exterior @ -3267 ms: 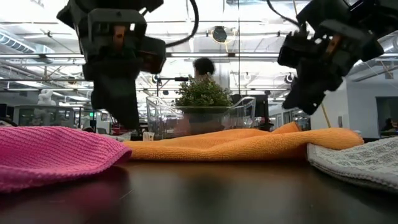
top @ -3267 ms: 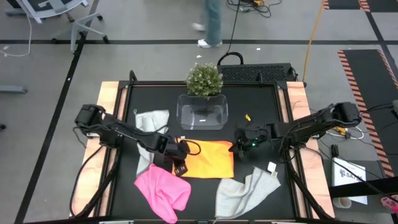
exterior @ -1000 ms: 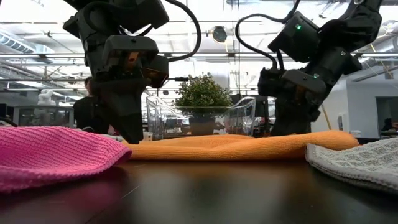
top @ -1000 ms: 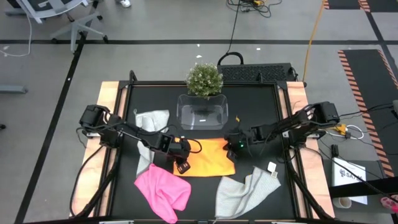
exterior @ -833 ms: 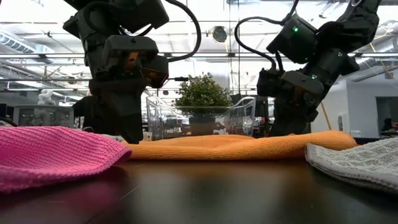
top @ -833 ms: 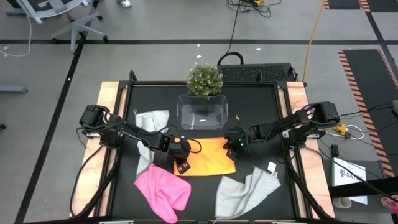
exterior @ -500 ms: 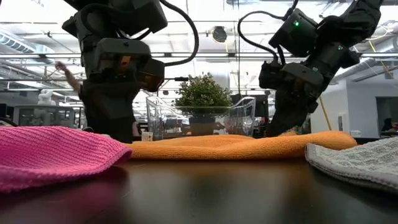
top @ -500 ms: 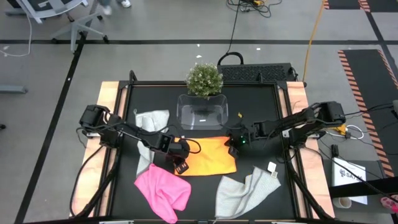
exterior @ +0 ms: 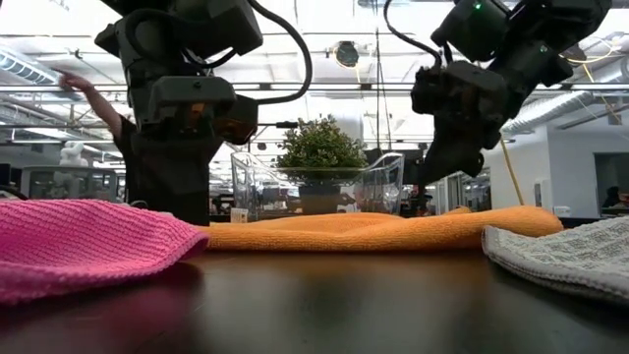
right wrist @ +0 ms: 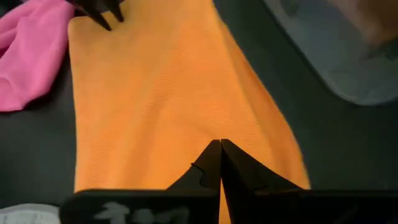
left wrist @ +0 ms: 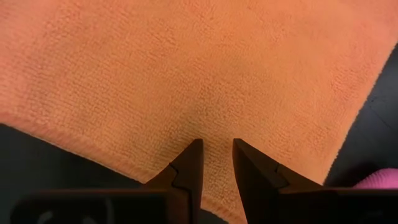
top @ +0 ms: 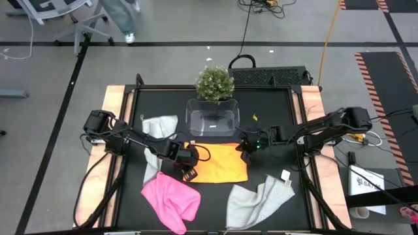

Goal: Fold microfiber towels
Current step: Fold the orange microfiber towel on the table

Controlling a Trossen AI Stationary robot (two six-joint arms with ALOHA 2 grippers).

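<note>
Both arms work the orange towel at the middle of the table.

The orange towel [top: 219, 162] lies spread flat in front of the clear tub [top: 212, 117], likely so its edges can be picked up for a fold. The left gripper [left wrist: 216, 163] sits low at the towel's left edge, its fingers narrowly parted with only flat cloth seen beneath the gap; whether it truly pinches the cloth I cannot tell. The right gripper [right wrist: 220, 163] is pressed fully shut and sits at the towel's far right corner, where it looks to hold nothing. The pink towel [top: 171, 201] lies crumpled near the front left, one grey towel [top: 261, 199] at the front right, another grey towel [top: 160, 126] at the back left, all three waiting their turn.
</note>
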